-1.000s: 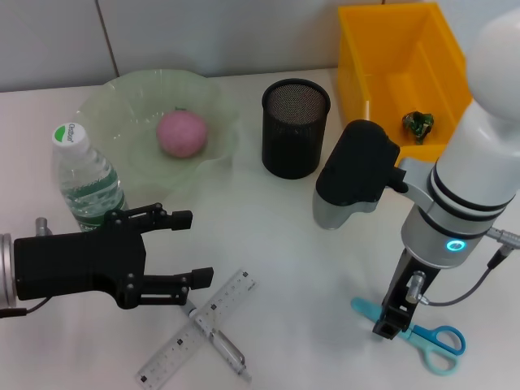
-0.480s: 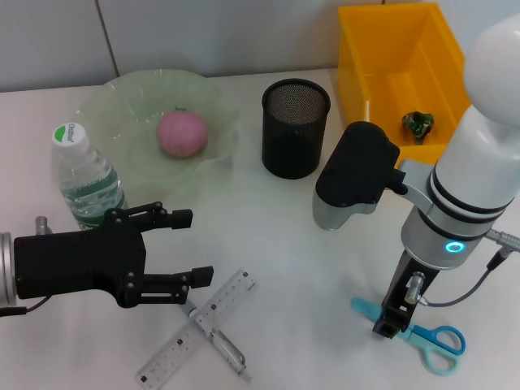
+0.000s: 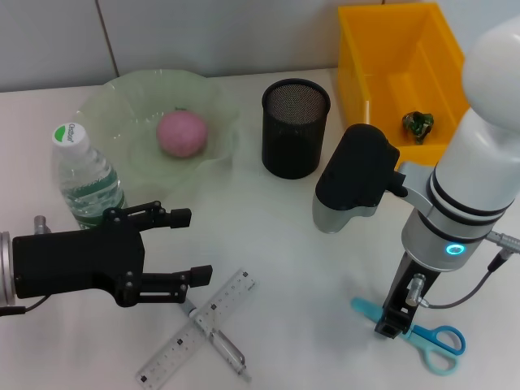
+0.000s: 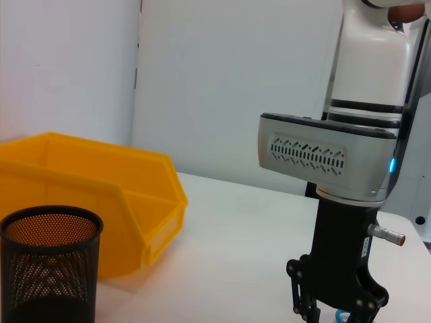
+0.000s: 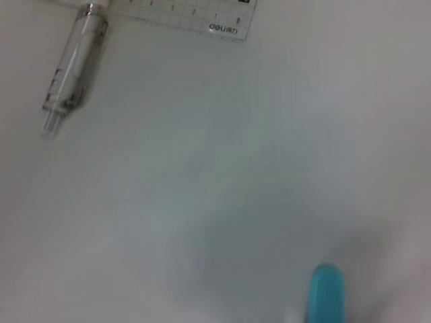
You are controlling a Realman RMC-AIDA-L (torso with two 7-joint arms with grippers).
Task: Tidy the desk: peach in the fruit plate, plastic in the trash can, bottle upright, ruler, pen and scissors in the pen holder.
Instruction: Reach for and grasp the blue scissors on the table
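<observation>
Barely any shift since a second ago: right arm sunk a touch lower over the scissors (image 3: pixel 422 335), left pincer (image 3: pixel 187 246) nudged slightly, nothing else displaced.

Head view: right pincer (image 3: pixel 392 327) down at the teal blades near the pivot, apparently positioned to lift the scissors for the pen holder (image 3: pixel 296 127); finger spread impossible to tell from here. Left pincer spread wide and holding nothing, hovering high up beside the ruler (image 3: pixel 197 327) and the pen (image 3: pixel 218 338) lying crossed on the counter (image 3: pixel 284 236), likely waiting its turn. Peach (image 3: pixel 182 133) already in the fruit plate (image 3: pixel 114 106), bottle (image 3: pixel 86 179) already upright, crumpled plastic (image 3: pixel 418 123) already inside the yellow trash can (image 3: pixel 367 49).

Left wrist view: right pincer (image 4: pixel 335 313) seen farther off, pointing straight down with a sliver of teal between its tips; pen holder (image 4: pixel 48 266) beside the trash can (image 4: pixel 135 202).

Right wrist view: pen (image 5: pixel 73 70) and ruler (image 5: pixel 195 13) end well apart from one teal scissor tip (image 5: pixel 327 294).
</observation>
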